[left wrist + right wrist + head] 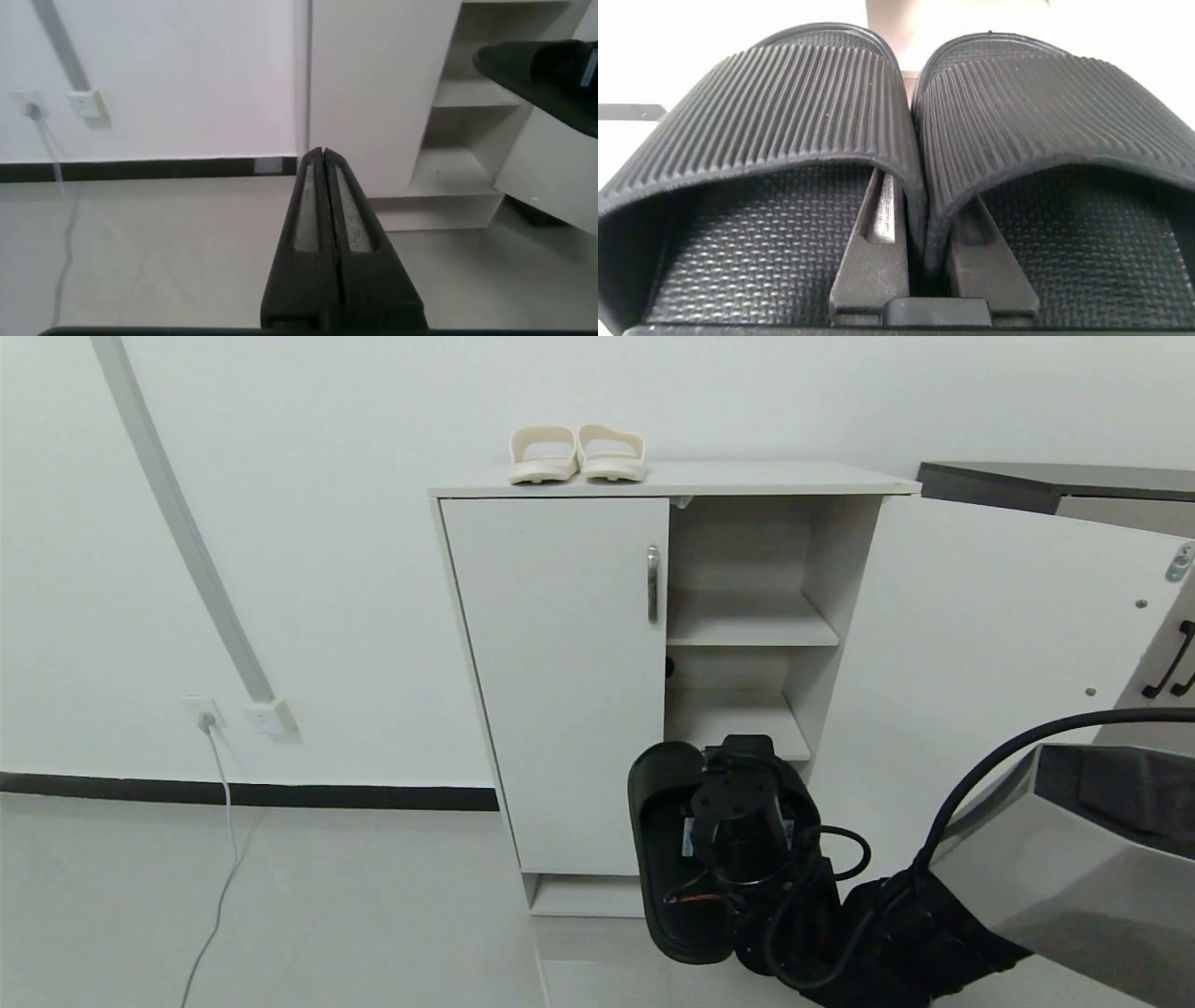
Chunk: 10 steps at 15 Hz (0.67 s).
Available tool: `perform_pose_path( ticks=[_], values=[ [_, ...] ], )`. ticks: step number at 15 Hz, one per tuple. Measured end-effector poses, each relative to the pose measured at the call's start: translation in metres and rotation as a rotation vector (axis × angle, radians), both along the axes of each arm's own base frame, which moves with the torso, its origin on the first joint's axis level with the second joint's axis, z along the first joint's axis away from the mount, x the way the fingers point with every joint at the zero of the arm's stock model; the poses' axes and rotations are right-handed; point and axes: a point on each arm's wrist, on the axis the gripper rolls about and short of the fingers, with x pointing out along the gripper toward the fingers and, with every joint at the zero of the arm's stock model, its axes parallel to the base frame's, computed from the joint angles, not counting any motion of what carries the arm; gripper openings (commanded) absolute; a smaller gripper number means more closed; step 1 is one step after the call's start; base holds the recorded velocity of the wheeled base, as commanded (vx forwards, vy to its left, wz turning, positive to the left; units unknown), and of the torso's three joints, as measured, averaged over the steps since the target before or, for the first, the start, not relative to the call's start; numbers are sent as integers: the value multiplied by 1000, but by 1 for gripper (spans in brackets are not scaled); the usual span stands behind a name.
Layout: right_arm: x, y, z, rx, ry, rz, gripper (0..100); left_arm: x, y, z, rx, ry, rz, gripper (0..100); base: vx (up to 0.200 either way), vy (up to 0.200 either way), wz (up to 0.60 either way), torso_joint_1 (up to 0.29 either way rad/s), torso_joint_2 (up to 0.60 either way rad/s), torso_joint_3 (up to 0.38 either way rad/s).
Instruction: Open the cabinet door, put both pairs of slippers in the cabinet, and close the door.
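cabinet (560, 709), frame centre, one door open; cream slippers (577, 455) on top. your right gripper (920, 233) clamps the black slippers (667, 859), lower centre; left gripper (324, 159) pressed together.

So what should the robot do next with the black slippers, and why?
Probably ease the black slippers forward onto the lower shelf. The right gripper is shut on both of them, pinching their inner sides together, the right door stands open, and that shelf lies just behind the slippers in the head view.

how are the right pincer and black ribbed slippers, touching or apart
Touching: right wrist view shows the right pincer pinching the black ribbed rubber slippers by their inner edges.
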Motion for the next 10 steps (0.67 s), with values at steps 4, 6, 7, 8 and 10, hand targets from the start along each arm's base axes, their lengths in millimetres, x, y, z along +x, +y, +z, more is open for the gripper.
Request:
perform_pose_path(
  ticks=[4,6,7,8,10],
  values=[
    [2,0,-10,-19,17,-4,0,0,0,0,-1,0,-2,0,0,-100,0,2,0,1],
    [5,-1,-16,-32,26,-15,0,0,0,0,-2,-1,0,0,0,0,0,0,0,0],
    [5,2,-18,-34,27,-10,0,0,0,0,-4,0,-1,0,0,0,0,0,0,0],
    [6,6,-21,-35,27,-1,0,0,0,0,-6,0,2,0,0,0,0,0,0,0],
    [18,6,-26,-35,22,-16,0,0,0,0,-6,0,3,0,0,0,0,0,0,0]
  ],
)
